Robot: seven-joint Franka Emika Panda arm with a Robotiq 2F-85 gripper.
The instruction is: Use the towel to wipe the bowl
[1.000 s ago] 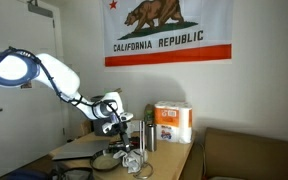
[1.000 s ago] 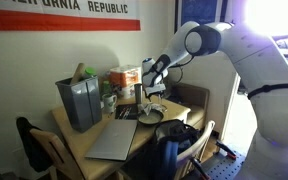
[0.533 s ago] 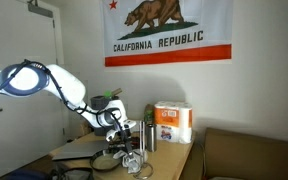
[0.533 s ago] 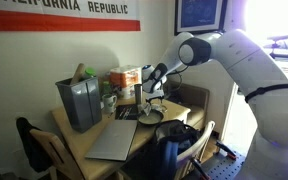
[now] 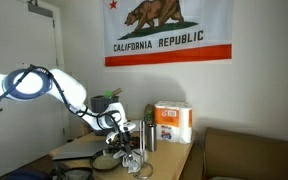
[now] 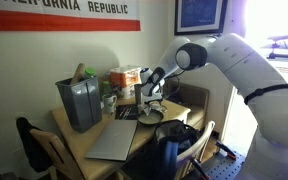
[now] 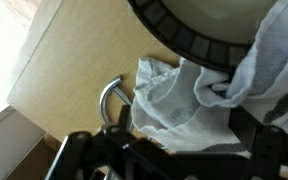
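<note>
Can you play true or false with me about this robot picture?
1. A flag with a bear hangs on the wall. True.
2. The towel is red. False: it is white.
3. The pincer hangs over the laptop. False: it is down by the bowl, beside the laptop.
4. The pincer holds the towel. False: it is wide open.
5. The table is glass. False: it looks like light wood.
</note>
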